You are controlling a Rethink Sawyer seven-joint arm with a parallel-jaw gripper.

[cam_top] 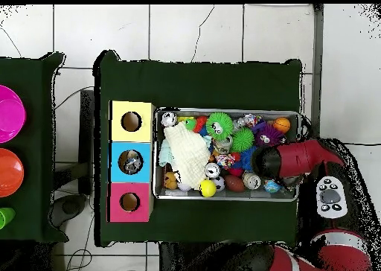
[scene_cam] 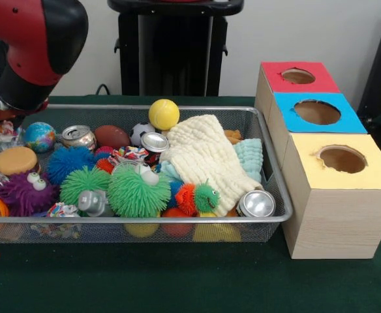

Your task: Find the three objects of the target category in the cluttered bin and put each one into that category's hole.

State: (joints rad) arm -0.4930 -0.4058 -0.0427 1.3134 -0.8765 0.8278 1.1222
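You have the red and black arm (scene_cam: 30, 49) hanging over the left end of the bin (scene_cam: 177, 220) in the front view, but the claw is hidden below the arm's bulk, so you cannot tell whether it is spread or pressed together. Look for the crumpled silvery pieces with blue and red print: one (scene_cam: 63, 210) lies against the near wire wall beside the purple spiky ball (scene_cam: 22, 194), another (scene_cam: 128, 155) among the toys mid-bin. On the green bench (scene_cam: 177, 280), the blue-topped box's hole (scene_cam: 317, 112) sits between the red and yellow boxes, just right of the bin.
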